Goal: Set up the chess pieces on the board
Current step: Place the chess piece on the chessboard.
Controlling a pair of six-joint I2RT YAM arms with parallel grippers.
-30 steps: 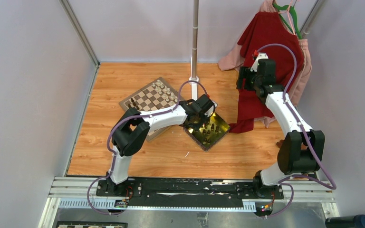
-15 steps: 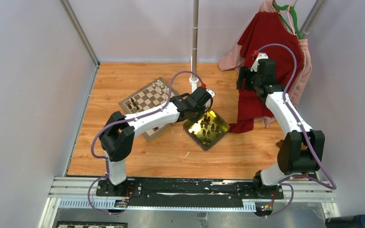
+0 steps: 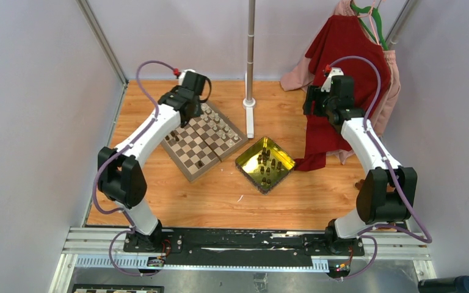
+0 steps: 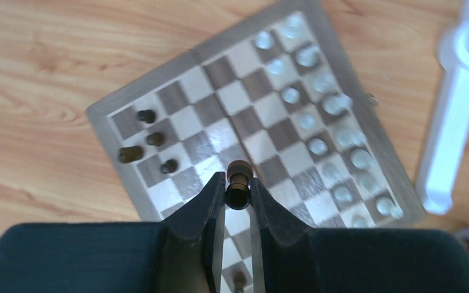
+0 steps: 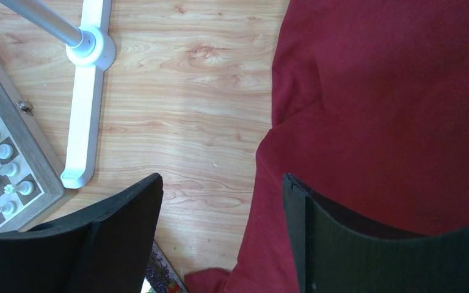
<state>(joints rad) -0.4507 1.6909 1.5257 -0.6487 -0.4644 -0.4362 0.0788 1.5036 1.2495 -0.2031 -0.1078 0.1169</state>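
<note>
The board (image 3: pixel 178 161) lies left of centre, with cream pieces (image 3: pixel 220 125) along its right rim and a few dark pieces (image 3: pixel 171 137) at its left corner. My left gripper (image 3: pixel 190 91) hovers over the board's far corner. In the left wrist view it (image 4: pixel 238 182) is shut on a dark brown piece (image 4: pixel 239 167), held high above the squares (image 4: pixel 244 97). Blurred cream pieces (image 4: pixel 336 104) and dark pieces (image 4: pixel 154 139) stand below. My right gripper (image 3: pixel 315 101) is open and empty (image 5: pixel 223 178) above the floor by a red garment (image 5: pixel 391 91).
A shiny yellow tray (image 3: pixel 250 149) right of the board holds several dark pieces. A pole on a white foot (image 3: pixel 249 116) stands just behind the board's far right edge; the foot (image 5: pixel 85 110) also shows beside the board corner (image 5: pixel 33 168). Red and pink clothes (image 3: pixel 342 55) hang at the back right.
My left arm has swung from over the yellow tray, left and back, to above the board's far corner, carrying the dark piece. The right arm has stayed put.
</note>
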